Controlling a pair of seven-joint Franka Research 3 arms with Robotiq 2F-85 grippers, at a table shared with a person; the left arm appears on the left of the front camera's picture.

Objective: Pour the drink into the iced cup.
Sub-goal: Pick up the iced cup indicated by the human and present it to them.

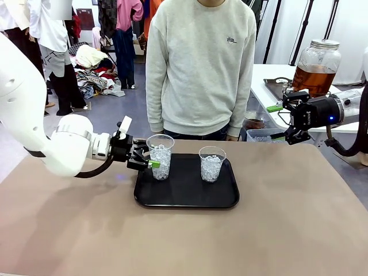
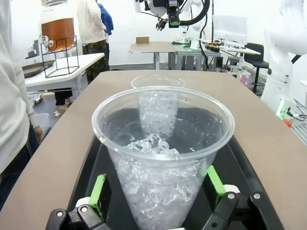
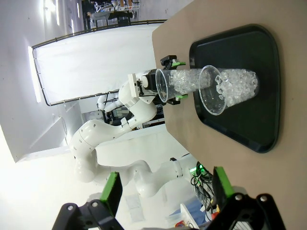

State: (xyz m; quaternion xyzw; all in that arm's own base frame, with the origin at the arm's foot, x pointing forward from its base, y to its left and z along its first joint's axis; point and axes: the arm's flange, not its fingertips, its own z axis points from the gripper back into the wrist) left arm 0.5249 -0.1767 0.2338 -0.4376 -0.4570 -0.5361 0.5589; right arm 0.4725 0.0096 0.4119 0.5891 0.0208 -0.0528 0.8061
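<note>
On the tray [image 1: 172, 200], we see via left wrist cam the left gripper [image 2: 156, 189] open, pads [image 2: 99, 190] flanking an iced cup [image 2: 160, 143]; front cam adds right gripper [image 1: 276, 122], open, w/ drink jar [image 1: 316, 66] beyond it.

My left gripper [image 2: 157, 189] straddles the near iced cup [image 2: 160, 143], its green pads [image 2: 99, 194] flanking the lower wall, jaws spread wide. I see a second iced cup [image 2: 157, 108] just behind on the black tray [image 2: 243, 163]. At far left, the jar [image 2: 58, 12] of amber drink [image 2: 57, 34] sits on a wire stand [image 2: 76, 60].

Clear plastic cups [image 1: 160, 155], glossy black tray [image 1: 184, 194], matt tan tabletop [image 1: 276, 230], clear glass jar [image 1: 318, 64], metal lid [image 1: 325, 43]
</note>
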